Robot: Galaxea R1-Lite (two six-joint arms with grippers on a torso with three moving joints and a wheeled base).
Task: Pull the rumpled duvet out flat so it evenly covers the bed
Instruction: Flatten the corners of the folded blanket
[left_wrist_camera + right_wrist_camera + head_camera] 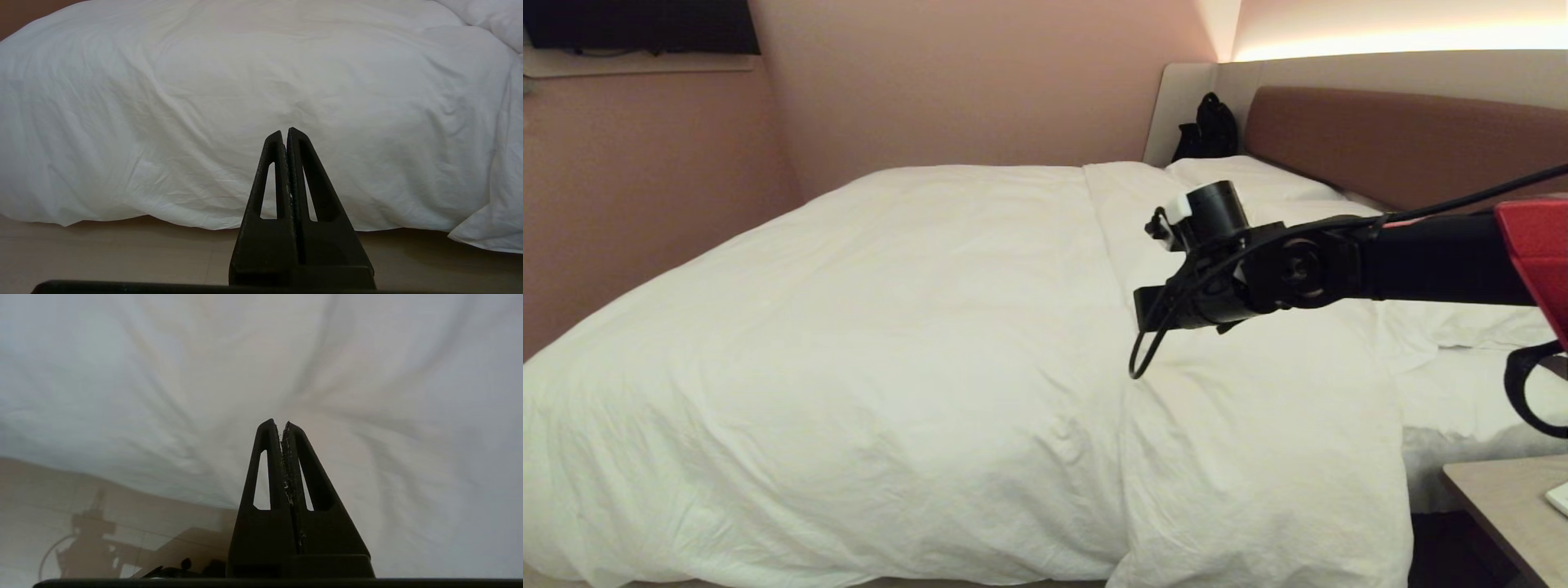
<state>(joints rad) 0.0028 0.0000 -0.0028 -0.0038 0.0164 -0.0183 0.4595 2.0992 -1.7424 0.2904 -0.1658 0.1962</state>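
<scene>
The duvet [874,351] lies over most of the bed [1413,147], puffy, softly creased, its near edge hanging over the side almost to the pale floor [102,253]. Toward the headboard end a second fold or panel of it overlaps along a long seam, and past that a strip of mattress sheet [1462,400] and the pillows [1258,180] show bare. So coverage looks uneven: judged from here, plenty of cloth on the near side and foot, short by the pillows. The right arm reaches in from the right over that overlapped part, and the right gripper [282,426] is clenched on nothing, tips pointing down at the hanging white cloth with its shadow on the floor below. The left gripper [285,134] is likewise pressed shut and empty, low beside the bed, facing the draped edge, seemingly parked. To do this step well, I'd say the right claw must open before it meets the fabric, take a generous pinch of the thick edge near the fold rather than a thin skin of cover, then draw toward the headboard in one slow, low pull. Risk: dragging only the top layer and bunching the seam worse. A black bag [1209,126] sits in the far corner and a bedside table [1503,498] at near right; neither interferes.
</scene>
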